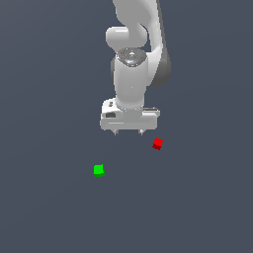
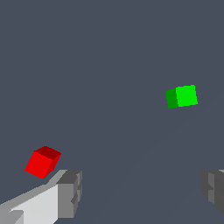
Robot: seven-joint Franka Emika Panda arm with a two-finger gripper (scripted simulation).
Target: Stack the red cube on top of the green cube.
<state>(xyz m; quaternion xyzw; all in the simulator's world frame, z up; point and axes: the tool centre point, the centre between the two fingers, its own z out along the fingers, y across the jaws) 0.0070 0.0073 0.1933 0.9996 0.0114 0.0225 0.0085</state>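
Dark grey floor (image 1: pixel 49 212), plain, no other objects. Gripper (image 1: pixel 129 133) hangs above floor, jaws apart, nothing between them; 2 grey fingertips (image 2: pixel 70 192) visible in wrist view. Red cube (image 1: pixel 157 144) lies on floor just beside gripper, outside jaws, turned at angle to them. Green cube (image 1: pixel 99 170) is well apart from red cube, on other side of gripper. Stacking not started. Risk, as I judge: descent without first centring over red cube, fingertip strikes it and pushes it away; angled faces can make grip slip.
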